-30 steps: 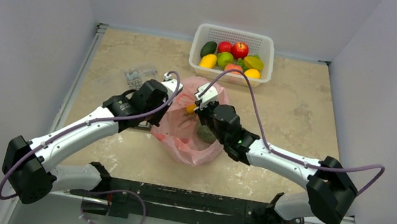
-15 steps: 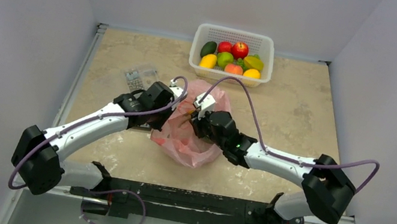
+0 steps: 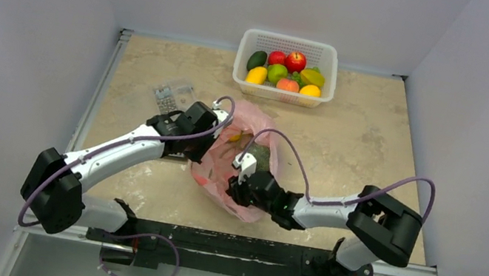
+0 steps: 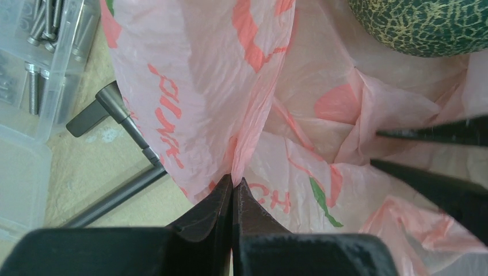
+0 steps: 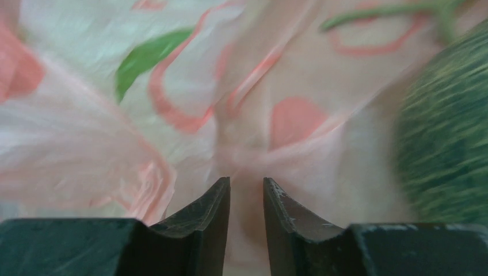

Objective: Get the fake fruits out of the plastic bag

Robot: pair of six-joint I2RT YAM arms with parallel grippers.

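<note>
The pink plastic bag [image 3: 257,120] lies crumpled mid-table. My left gripper [image 3: 213,140] is at its left rim, shut on a fold of the bag [image 4: 195,86], as the left wrist view shows [image 4: 233,179]. The rough green melon [image 3: 262,158] sits inside the bag, at the top right of the left wrist view [image 4: 426,26]. My right gripper [image 3: 232,186] is low in the bag's near part, its jaws [image 5: 246,185] open a narrow gap with only bag film [image 5: 86,144] beyond. The melon [image 5: 452,144] is to its right. A small orange-yellow fruit [image 3: 234,136] peeks out by the left rim.
A white perforated basket [image 3: 249,40] at the back holds yellow, orange, green and red fruits. A transparent box of screws [image 3: 172,96] lies left of the bag, also in the left wrist view [image 4: 29,86], with a metal key [image 4: 118,112] beside it.
My right gripper has drawn back from the bag's far rim toward the near edge, dropped lower into the bag and opened. My left gripper has shifted slightly right, still pinching the bag.
</note>
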